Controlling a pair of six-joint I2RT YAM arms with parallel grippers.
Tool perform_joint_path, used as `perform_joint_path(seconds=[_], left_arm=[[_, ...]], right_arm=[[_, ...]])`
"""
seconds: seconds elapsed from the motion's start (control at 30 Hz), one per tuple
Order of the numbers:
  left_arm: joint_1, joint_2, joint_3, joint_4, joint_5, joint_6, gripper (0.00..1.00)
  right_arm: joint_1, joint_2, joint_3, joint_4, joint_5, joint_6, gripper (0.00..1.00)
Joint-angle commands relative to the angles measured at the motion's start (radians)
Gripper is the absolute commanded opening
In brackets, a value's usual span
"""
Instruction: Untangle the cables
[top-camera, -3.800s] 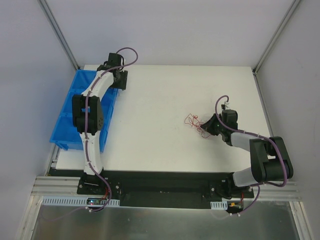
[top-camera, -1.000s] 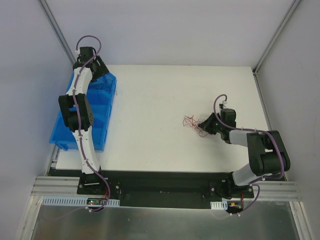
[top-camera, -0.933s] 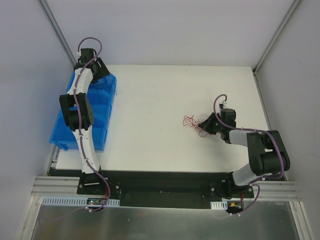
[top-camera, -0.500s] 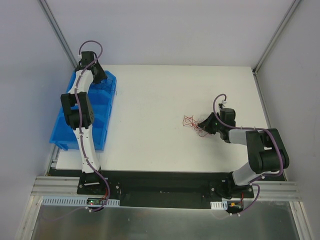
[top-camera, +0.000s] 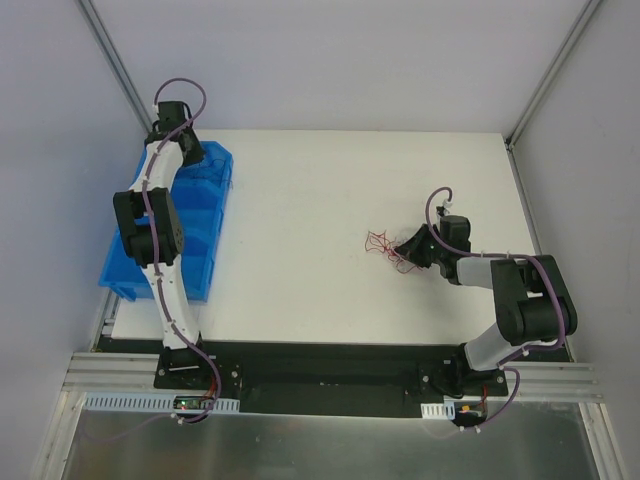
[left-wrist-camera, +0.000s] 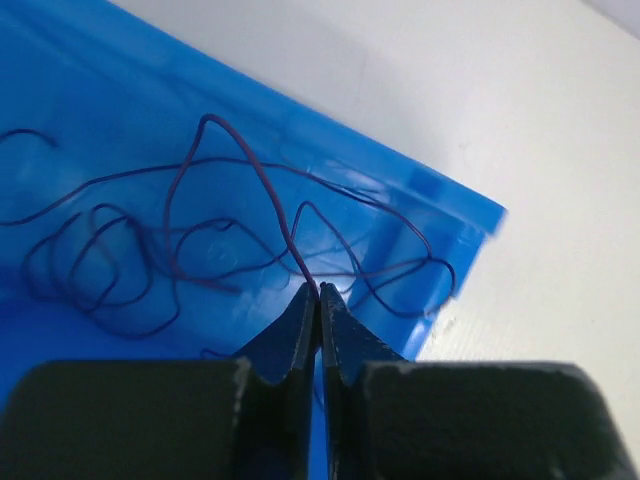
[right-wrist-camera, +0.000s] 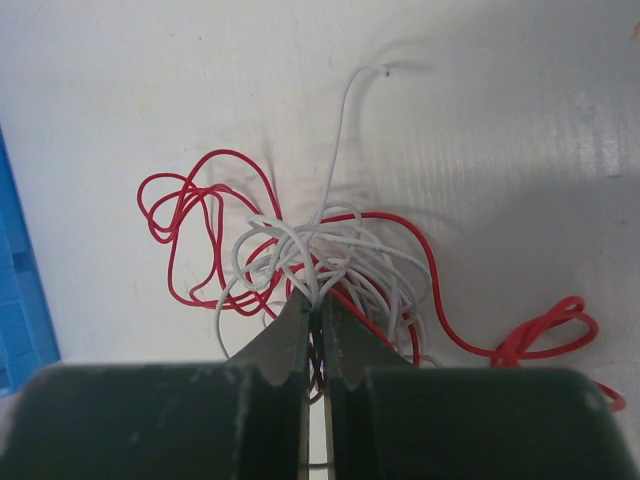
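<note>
Red and white cables (right-wrist-camera: 322, 252): one small clump is seen lying on the white table (top-camera: 320, 180), well apart from the blue bin (top-camera: 212, 200), out beyond the bin's table-side wall.
Red strands: loops are spread on the side of the clump facing the bin, and a further double loop is trailed on the side turned away from it.
White strands: tight coils are bunched at the middle of the clump, and one free end is stretched out across the table away from the fingertips.
Right gripper (right-wrist-camera: 318, 305): the jaws are pressed together with no gap, and the white coils are pinched between the tips; the gripper is set low at the table, on the side of the clump away from the bin.
Dark wire (left-wrist-camera: 200, 240): a single thin strand is laid in loose loops on the floor of the bin, close to the corner that meets the table; from the top view this is taken to be the bin's far end.
Left gripper (left-wrist-camera: 319, 292): it is held above the far end of the bin, and its jaws are closed flat against each other.
Contact at the left tips: one raised loop of the dark wire is led right up to the closed tips; whether it is clamped or merely passes behind them cannot be told.
Bin: blue plastic is seen, split into compartments.
</note>
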Motion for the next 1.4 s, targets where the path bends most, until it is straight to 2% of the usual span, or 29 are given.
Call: perform_joint_path(seconds=[0.0, 0.23, 0.47, 0.87, 1.0, 1.27, 1.37], left_arm=[[0.01, -0.256, -0.048, 0.057, -0.086, 0.078, 0.0], [0.011, -0.402, -0.049, 0.063, -0.143, 0.136, 0.0], [0.011, -0.458, 0.024, 0.068, -0.159, 0.153, 0.0], [0.027, -0.396, -0.042, 0.114, -0.097, 0.19, 0.0], [0.033, -0.377, -0.075, 0.108, -0.255, 0.051, 0.0], [0.039, -0.311, -0.057, 0.022, -0.35, -0.205, 0.0], [0.039, -0.304, -0.094, -0.013, -0.402, -0.323, 0.0]], right_arm=[[0.014, -0.023, -0.003, -0.012, 0.01, -0.016, 0.01], [0.019, -0.03, -0.003, -0.012, 0.011, -0.023, 0.01], [0.017, -0.032, 0.0, -0.016, 0.016, -0.026, 0.01], [0.021, -0.007, 0.008, -0.016, 0.008, -0.023, 0.0], [0.024, 0.016, 0.015, -0.015, -0.004, -0.019, 0.01], [0.024, 0.025, 0.02, -0.013, -0.004, -0.019, 0.01], [0.027, 0.028, 0.02, -0.013, -0.004, -0.019, 0.01]])
